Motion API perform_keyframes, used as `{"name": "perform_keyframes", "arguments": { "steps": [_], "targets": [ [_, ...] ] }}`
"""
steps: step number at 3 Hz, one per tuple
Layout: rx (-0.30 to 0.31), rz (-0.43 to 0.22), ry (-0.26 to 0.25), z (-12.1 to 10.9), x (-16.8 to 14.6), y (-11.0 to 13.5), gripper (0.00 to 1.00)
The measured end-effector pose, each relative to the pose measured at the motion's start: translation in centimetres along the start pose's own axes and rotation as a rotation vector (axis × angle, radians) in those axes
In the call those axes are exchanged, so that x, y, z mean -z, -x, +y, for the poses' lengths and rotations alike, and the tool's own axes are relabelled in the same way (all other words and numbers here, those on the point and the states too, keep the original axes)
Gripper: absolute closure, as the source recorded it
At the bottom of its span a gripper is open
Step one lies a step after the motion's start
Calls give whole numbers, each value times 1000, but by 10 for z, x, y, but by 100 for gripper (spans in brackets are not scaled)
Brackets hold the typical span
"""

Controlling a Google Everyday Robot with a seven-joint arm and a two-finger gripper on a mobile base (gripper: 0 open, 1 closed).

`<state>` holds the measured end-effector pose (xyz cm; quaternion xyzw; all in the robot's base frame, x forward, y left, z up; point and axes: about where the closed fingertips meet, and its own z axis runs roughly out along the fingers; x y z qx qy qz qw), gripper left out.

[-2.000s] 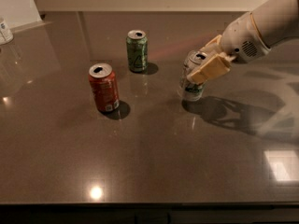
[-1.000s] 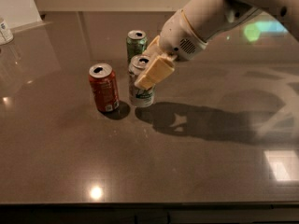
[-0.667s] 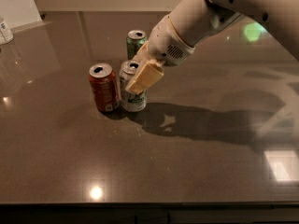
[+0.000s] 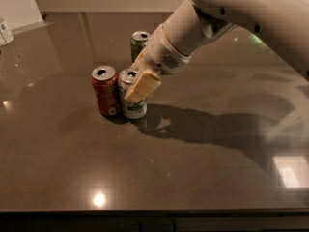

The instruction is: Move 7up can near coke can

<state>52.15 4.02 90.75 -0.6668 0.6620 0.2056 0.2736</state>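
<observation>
The 7up can (image 4: 133,108) is now standing further left than a second ago, just beside the coke can (image 4: 106,92).
I am watching the gripper (image 4: 136,84) letting go of the 7up can's upper half, both cans standing upright on the table (image 4: 203,178), the green can (image 4: 138,42) waiting behind them.

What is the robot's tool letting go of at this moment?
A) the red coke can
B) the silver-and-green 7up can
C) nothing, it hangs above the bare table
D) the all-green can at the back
B: the tool is letting go of the 7up can, which stands upright close beside the coke can. The green can stands apart behind them, untouched.
</observation>
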Motion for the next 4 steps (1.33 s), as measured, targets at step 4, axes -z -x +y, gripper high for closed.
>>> {"name": "perform_keyframes", "arguments": {
  "steps": [4],
  "targets": [
    [4,13,-7,-3,-1,-4,0]
  ]
}}
